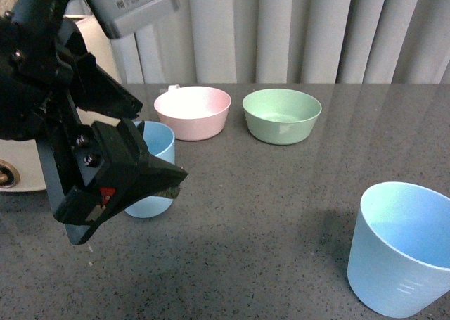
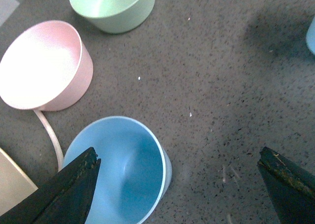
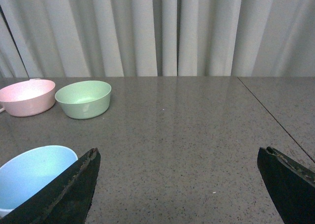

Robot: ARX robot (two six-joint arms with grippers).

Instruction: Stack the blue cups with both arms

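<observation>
Two light-blue cups stand upright on the dark table. One blue cup (image 1: 151,169) (image 2: 123,170) is at the left, in front of the pink bowl. My left gripper (image 1: 160,143) (image 2: 179,160) hovers open above it, one finger (image 2: 74,184) over the cup's rim and the other finger (image 2: 285,175) far off over bare table. The other blue cup (image 1: 404,250) (image 3: 29,175) stands near the front right. My right gripper (image 3: 179,157) is open and empty beside it, one finger (image 3: 69,189) overlapping the cup's edge. The right arm does not show in the front view.
A pink bowl (image 1: 193,111) (image 2: 44,64) (image 3: 27,96) and a green bowl (image 1: 281,114) (image 2: 113,5) (image 3: 83,98) sit side by side at the back. A white appliance (image 1: 14,165) with a cable (image 2: 49,133) stands at far left. Curtains (image 3: 162,32) hang behind the table.
</observation>
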